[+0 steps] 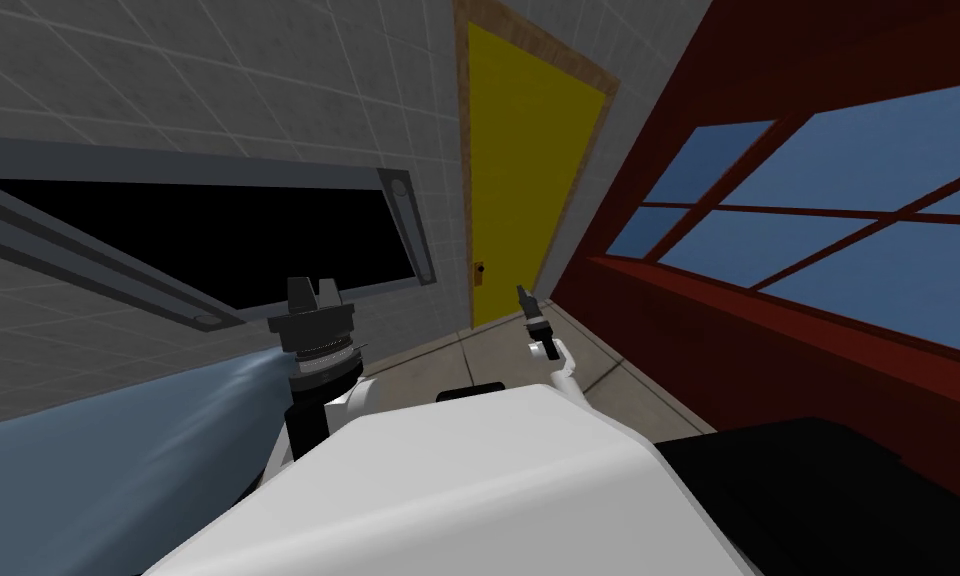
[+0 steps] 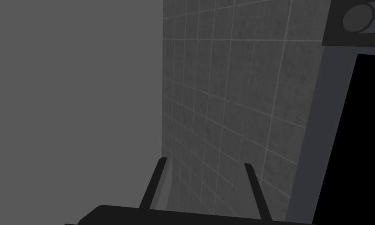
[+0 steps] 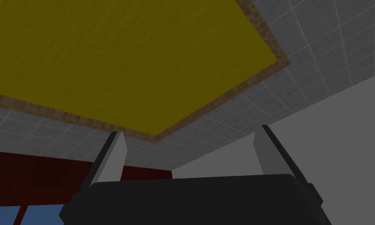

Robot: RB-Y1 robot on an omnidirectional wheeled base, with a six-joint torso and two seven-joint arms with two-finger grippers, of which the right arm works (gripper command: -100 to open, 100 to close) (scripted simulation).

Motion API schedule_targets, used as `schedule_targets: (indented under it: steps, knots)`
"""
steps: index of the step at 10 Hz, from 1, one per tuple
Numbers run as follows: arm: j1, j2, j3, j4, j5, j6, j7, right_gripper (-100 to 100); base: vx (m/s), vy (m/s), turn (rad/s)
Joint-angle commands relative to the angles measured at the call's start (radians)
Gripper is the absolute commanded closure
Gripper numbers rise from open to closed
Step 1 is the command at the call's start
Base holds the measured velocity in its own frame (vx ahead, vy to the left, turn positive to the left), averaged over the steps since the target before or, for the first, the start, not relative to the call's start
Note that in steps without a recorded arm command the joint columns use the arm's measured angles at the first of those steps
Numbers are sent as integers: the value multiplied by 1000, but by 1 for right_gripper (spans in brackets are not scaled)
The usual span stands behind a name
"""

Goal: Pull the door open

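A yellow door (image 1: 523,170) in a brown wooden frame (image 1: 462,150) stands shut at the far end of a narrow passage. Its small brownish handle (image 1: 479,272) sits low on the door's left edge. My right gripper (image 1: 521,292) is stretched toward the door, right of the handle and well short of it. In the right wrist view the right gripper (image 3: 190,142) is open and empty, looking up at the yellow door (image 3: 116,58) and its frame corner (image 3: 155,137). My left gripper (image 1: 313,290) is raised by the left wall; in its wrist view the left gripper (image 2: 204,170) is open and empty.
A grey tiled wall (image 1: 268,90) on the left holds a grey-framed opening (image 1: 408,225) with a black area behind. A dark red wall with blue windows (image 1: 818,230) runs along the right. A blue-grey surface (image 1: 98,460) lies at lower left, a black object (image 1: 828,490) at lower right. Tiled floor (image 1: 488,355) leads to the door.
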Motion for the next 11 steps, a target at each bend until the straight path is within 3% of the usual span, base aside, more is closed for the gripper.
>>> schedule_targets:
  steps: [1, 2, 3, 4, 5, 6, 7, 8, 11]
  knots:
    - [-9, -11, -1, 35, 0, -4, 18, -100, 49, 13, 70]
    - [-34, -27, -2, 68, 3, -8, 53, -100, 56, 13, 111]
    - [-34, -27, -2, 93, 3, -8, 53, -100, 47, 12, 65]
    - [-60, -43, -2, 130, 6, -12, 88, -100, 60, 24, 121]
    - [-60, -43, -2, 150, 6, -12, 88, -100, 53, 20, 59]
    - [-86, -59, -3, 188, 9, -16, 123, -100, 63, 26, 116]
    - [-86, -59, -3, 208, 9, -16, 123, -100, 51, 19, 60]
    - [-112, -75, -3, 240, 12, -20, 157, -100, 54, 14, 99]
    - [-137, -91, -4, 321, 15, -24, 191, -100, 54, 13, 80]
